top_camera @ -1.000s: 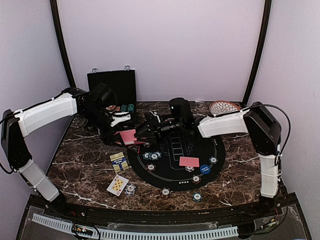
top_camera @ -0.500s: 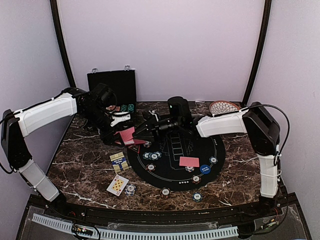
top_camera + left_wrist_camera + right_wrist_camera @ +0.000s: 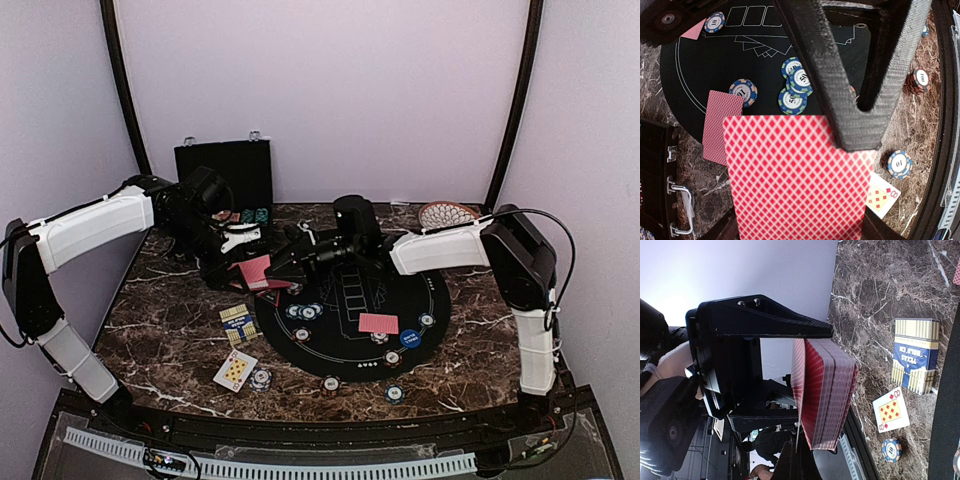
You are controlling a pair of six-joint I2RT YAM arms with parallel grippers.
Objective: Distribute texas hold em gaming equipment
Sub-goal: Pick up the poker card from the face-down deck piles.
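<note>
My left gripper (image 3: 240,272) is shut on a deck of red-backed cards (image 3: 256,272) and holds it above the table at the left rim of the black felt mat (image 3: 350,300). The deck fills the lower middle of the left wrist view (image 3: 795,175). My right gripper (image 3: 283,266) is at the deck's edge; its fingers (image 3: 855,125) converge there. In the right wrist view the top card (image 3: 799,380) stands peeled off the deck (image 3: 832,390), and its edge runs into my shut right gripper (image 3: 796,457). A red card (image 3: 378,323), a blue button disc (image 3: 409,338) and stacked chips (image 3: 305,311) lie on the mat.
A card box (image 3: 238,323), a face-up eight of diamonds (image 3: 235,370) and a chip (image 3: 261,378) lie left of the mat. More chips (image 3: 331,383) sit along its near rim. The black chip case (image 3: 223,172) stands open at the back left, a patterned plate (image 3: 447,214) at the back right.
My right gripper has crept left onto the deck's edge. The left arm and the deck have stayed put.
</note>
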